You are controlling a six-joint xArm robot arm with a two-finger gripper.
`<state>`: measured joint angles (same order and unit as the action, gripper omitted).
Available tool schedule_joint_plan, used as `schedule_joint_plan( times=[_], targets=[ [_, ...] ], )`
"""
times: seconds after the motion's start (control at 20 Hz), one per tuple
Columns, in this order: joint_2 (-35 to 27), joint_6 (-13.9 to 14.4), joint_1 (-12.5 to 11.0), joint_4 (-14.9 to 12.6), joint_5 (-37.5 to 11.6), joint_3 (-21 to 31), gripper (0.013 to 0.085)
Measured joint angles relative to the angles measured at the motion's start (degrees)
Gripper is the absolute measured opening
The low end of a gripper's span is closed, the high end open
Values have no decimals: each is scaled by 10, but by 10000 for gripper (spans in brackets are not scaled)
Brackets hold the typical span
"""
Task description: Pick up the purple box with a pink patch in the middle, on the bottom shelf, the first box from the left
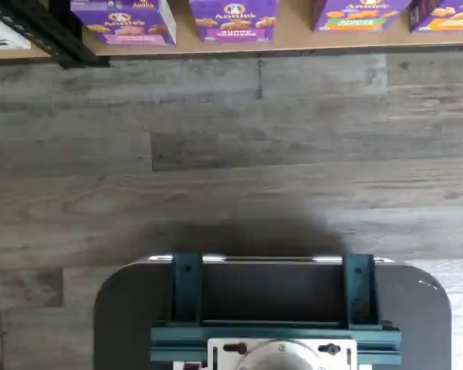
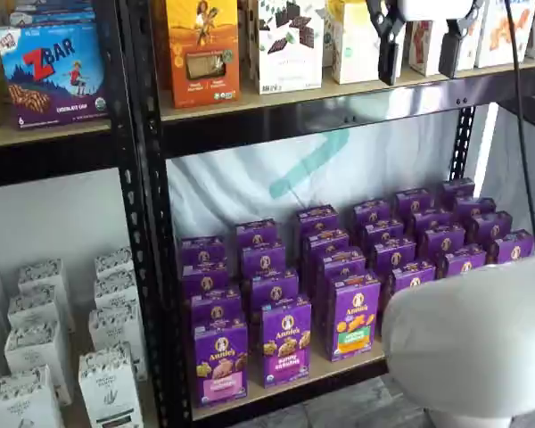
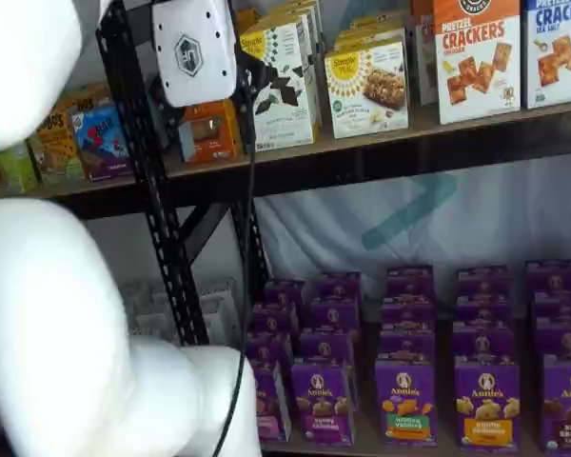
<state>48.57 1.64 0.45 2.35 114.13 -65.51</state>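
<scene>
The purple box (image 2: 220, 362) is standing upright at the near left end of the bottom shelf (image 2: 285, 385), a small gap from a purple-banded twin (image 2: 286, 341) on its right. Drifting right would likely mean grabbing that lookalike. The gripper (image 2: 419, 53) is hanging high up by the upper shelf, jaws plainly parted and holding nothing.

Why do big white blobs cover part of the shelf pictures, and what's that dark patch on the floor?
In both shelf views the white blobs are the robot's arm, close to the lens, soft-edged and out of focus, hiding part of the purple box in one. In the wrist view the dark patch on the floor is a soft shadow beside the camera's mount; the boxes at the edge look slightly blurred.
</scene>
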Motion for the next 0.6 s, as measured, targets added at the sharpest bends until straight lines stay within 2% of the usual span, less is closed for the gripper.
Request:
schedule_joint_plan(
  times=[0.15,0.6],
  targets=[
    [1,11,22,-24,-2,1,850],
    [15,29,37,-22,-30,30,850]
  ],
)
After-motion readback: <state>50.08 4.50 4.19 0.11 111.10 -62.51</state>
